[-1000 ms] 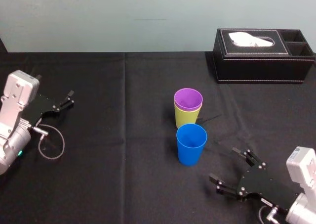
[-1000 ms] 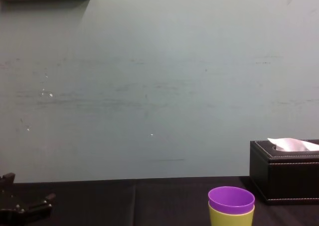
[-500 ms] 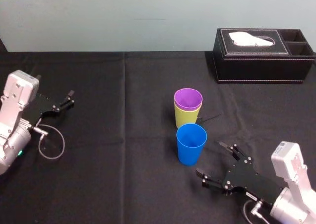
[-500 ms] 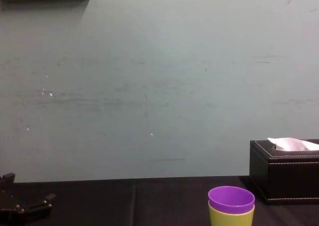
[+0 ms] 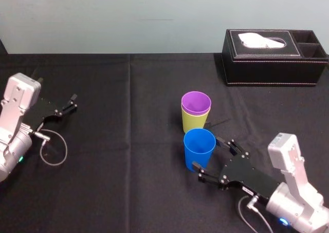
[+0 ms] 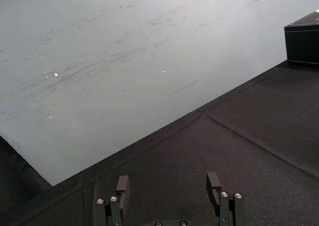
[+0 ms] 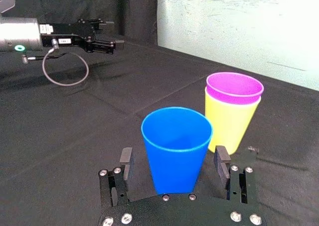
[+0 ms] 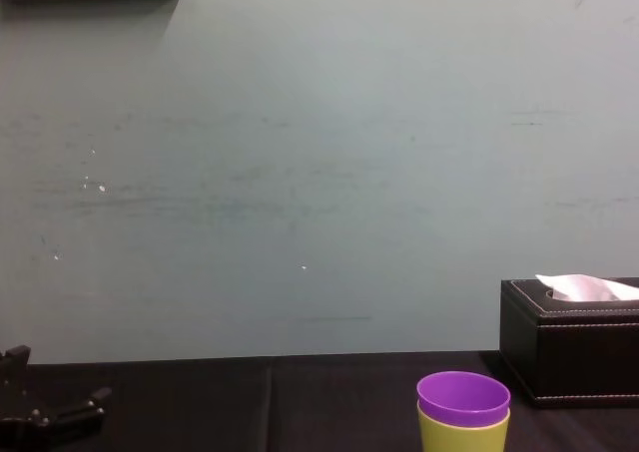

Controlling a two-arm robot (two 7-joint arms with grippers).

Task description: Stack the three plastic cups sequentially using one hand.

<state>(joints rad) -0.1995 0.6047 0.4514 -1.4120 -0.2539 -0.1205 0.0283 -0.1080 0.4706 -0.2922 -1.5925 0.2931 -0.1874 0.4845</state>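
Right gripper (image 5: 212, 155) advanced toward desk centre since 1.0 s ago; cups unmoved. Fingers (image 7: 222, 161) spread open, straddling lower part of small blue tapered plastic cup (image 7: 176, 148); gap visible each side, no contact seen. Blue cup upright on black-clothed desk (image 5: 128, 192), near centre. Purple plastic cup (image 5: 196, 103) nested in yellow-green plastic cup (image 5: 194, 123), upright, just behind blue cup. Left gripper (image 5: 66, 108) parked at desk's left, fingers open, holding nothing. Black tissue box (image 5: 272, 63) at right rear.
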